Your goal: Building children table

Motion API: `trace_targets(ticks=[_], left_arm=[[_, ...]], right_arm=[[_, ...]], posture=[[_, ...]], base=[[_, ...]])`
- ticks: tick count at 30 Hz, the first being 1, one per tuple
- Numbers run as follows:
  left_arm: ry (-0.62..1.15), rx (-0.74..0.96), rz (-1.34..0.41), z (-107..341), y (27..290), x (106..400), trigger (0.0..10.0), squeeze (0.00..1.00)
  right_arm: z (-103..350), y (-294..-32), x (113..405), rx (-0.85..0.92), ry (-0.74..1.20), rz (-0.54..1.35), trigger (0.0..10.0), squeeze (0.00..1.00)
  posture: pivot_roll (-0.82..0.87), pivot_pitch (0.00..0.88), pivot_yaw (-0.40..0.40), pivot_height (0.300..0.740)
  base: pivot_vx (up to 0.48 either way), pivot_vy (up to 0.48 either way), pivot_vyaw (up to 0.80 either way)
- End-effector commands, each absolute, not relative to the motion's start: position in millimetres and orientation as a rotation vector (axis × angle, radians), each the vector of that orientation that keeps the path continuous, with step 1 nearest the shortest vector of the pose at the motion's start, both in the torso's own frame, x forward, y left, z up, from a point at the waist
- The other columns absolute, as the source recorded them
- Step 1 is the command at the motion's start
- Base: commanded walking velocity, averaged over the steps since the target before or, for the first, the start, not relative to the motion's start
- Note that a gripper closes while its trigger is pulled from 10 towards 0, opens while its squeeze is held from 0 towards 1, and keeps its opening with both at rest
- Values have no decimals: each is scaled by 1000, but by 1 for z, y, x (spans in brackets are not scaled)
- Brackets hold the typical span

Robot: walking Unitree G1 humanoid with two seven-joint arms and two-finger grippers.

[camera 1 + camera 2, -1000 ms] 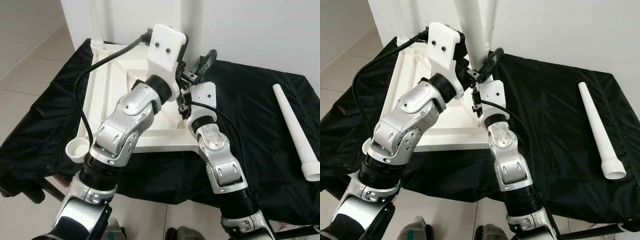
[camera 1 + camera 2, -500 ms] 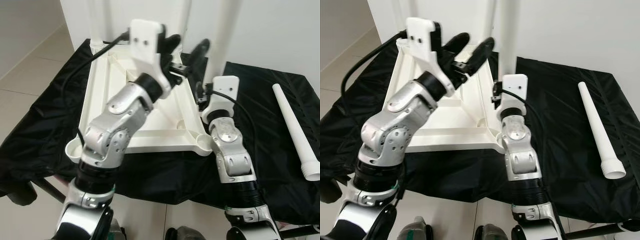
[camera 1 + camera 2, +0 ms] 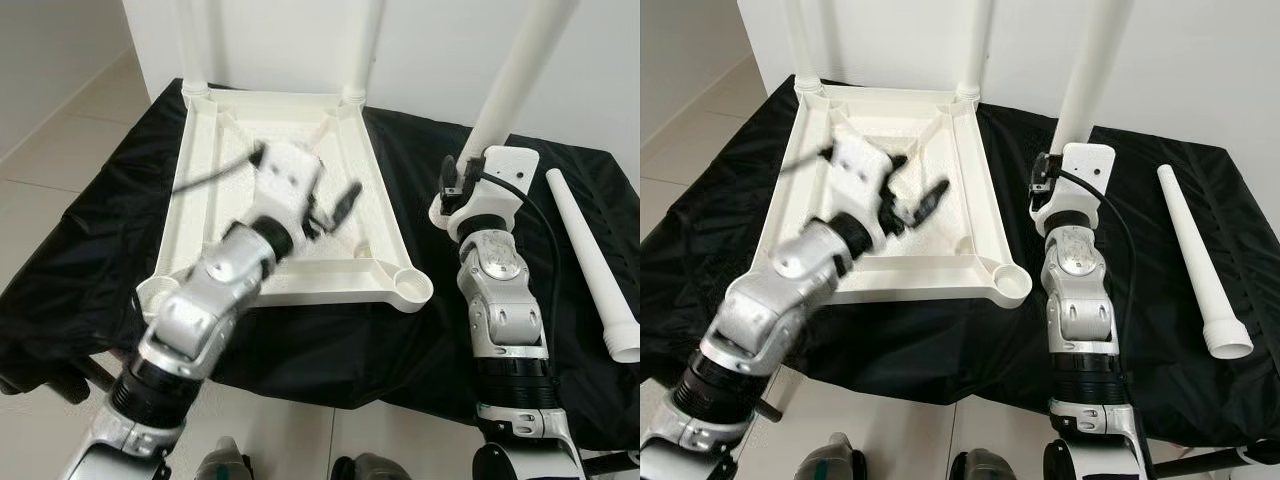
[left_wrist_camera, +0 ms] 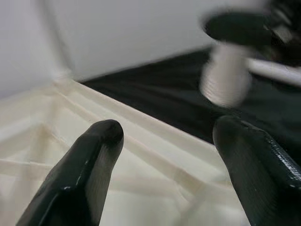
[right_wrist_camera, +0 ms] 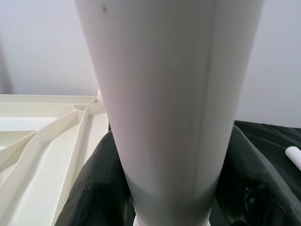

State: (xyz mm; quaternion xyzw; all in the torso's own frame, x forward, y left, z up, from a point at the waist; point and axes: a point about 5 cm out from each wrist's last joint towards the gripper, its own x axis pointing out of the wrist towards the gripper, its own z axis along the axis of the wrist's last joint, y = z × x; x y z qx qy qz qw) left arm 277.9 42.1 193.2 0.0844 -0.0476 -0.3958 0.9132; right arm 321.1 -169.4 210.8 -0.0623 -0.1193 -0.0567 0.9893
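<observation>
A white tabletop (image 3: 285, 285) lies upside down on the black cloth, with two white legs (image 3: 363, 50) standing in its far corners. My right gripper (image 3: 460, 185) is shut on a third white leg (image 3: 510, 85), holding it tilted over the cloth just right of the tabletop. In the right wrist view that held leg (image 5: 164, 94) rises between the dark fingers (image 5: 101, 188). Blurred by motion, my left gripper (image 3: 335, 205) hovers open over the tabletop's inside; its two black fingers (image 4: 89, 165) stand wide apart. A fourth leg (image 3: 592, 260) lies loose at the far right.
The two near corner sockets (image 3: 412, 286) of the tabletop are empty. Black cloth (image 3: 90, 240) covers the whole work surface and hangs over its front edge. A white wall stands right behind the surface, and tiled floor (image 3: 50, 110) lies to the left.
The right gripper has carried the leg to the right, away from the tabletop's corner. The left arm has dropped back and lower over the tabletop, its gripper still open.
</observation>
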Motion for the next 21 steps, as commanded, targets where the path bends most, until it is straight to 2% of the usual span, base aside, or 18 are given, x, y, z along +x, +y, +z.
trace_targets(ticks=[1,7,14,15,21], left_arm=[[-93,230,-881,184,34,274,10000,0],[-26,297,-924,161,18,274,10000,0],[26,353,-961,146,11,273,10000,0],[75,432,-1046,130,7,267,10000,0],[107,454,-1092,121,4,265,10000,0]], right_arm=[[211,-171,321,-124,-248,-112,10000,0],[209,-166,321,-123,-246,-95,10000,0],[210,-165,322,-126,-248,-88,10000,0],[210,-165,322,-133,-251,-85,10000,0],[210,-165,322,-136,-253,-85,10000,0]], posture=[[49,2,-73,740],[53,10,-73,740],[53,12,-74,740],[50,13,-73,740],[50,13,-73,740]], base=[[0,0,0],[0,0,0],[0,0,0],[0,0,0],[0,0,0]])
